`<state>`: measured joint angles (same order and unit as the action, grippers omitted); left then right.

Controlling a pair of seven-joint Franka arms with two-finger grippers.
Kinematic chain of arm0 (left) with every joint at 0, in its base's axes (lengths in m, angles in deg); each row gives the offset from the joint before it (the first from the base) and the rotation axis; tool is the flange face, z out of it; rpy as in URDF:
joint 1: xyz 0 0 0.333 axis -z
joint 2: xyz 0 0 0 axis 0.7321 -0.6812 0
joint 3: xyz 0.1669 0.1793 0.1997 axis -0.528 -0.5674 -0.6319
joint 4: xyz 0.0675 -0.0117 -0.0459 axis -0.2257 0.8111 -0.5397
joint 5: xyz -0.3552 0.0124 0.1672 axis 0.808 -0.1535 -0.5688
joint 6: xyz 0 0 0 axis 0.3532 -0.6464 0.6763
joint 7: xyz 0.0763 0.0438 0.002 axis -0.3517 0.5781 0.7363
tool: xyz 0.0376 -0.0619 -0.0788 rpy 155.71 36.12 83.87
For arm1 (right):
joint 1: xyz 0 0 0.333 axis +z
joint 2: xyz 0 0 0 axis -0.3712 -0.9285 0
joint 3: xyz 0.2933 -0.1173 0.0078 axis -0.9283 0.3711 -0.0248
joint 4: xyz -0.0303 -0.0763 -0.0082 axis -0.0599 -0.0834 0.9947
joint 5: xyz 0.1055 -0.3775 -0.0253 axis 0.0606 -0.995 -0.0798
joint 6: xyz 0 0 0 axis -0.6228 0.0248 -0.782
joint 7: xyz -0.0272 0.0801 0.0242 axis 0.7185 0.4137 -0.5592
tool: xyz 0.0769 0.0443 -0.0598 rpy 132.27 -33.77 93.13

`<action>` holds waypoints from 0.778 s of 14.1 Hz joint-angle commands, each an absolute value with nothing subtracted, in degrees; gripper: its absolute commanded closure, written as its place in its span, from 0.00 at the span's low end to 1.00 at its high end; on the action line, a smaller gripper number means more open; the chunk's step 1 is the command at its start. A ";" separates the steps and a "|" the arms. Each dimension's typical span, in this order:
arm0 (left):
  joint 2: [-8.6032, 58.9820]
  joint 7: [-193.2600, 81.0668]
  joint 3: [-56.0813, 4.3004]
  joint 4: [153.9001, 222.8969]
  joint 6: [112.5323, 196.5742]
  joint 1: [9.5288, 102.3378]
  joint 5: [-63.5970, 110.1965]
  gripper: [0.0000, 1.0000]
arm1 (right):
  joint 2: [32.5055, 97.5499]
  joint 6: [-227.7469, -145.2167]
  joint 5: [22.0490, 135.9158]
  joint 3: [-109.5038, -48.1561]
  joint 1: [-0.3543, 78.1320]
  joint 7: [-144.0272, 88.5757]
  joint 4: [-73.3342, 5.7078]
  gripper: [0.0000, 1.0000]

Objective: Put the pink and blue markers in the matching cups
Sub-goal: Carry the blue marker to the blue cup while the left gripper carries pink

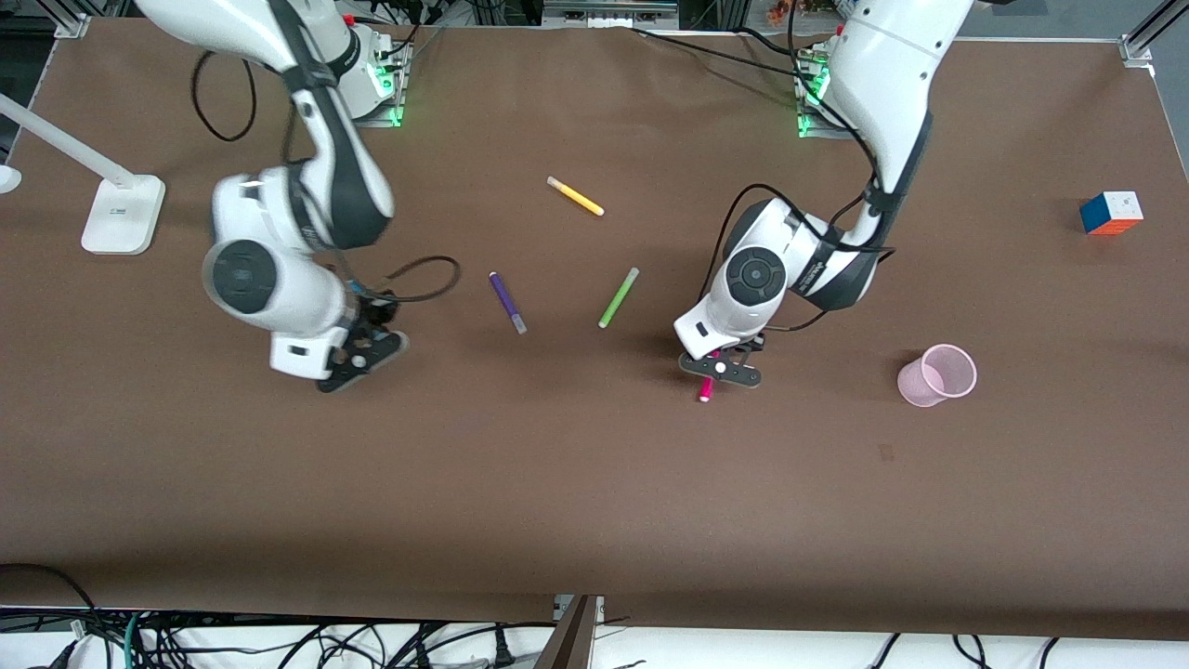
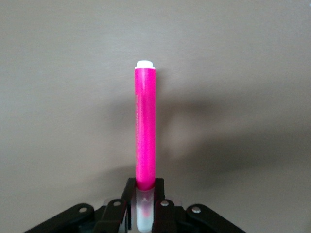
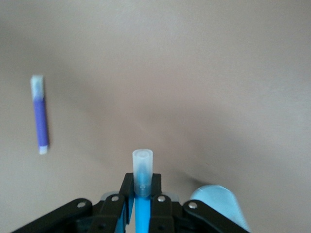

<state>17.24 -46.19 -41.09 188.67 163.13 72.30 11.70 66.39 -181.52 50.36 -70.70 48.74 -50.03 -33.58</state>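
Left hand, centre-right of frame: closed on pink marker by its cap | right hand, centre-left: closed on blue marker, blue cup beside | pink cup, right of frame, on bench | risk: cap-end grip lets marker swing, missing the rim.

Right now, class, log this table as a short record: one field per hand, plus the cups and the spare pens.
left hand: shut on pink marker, over the table, short of the pink cup
right hand: shut on blue marker, blue cup close by
pink cup: toward the left arm's end
spare pens: purple marker, green marker, yellow marker lie loose
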 commanded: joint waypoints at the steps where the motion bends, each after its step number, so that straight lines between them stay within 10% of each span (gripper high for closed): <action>1: 19.35 -50.48 -42.98 181.44 148.80 70.62 10.27 1.00 | 69.93 -178.71 55.39 -68.47 48.60 -62.21 -35.60 1.00; 11: 19.08 -81.94 -48.79 172.72 120.03 61.14 -11.50 1.00 | 70.92 -175.45 79.21 -57.38 43.16 -125.04 -46.84 1.00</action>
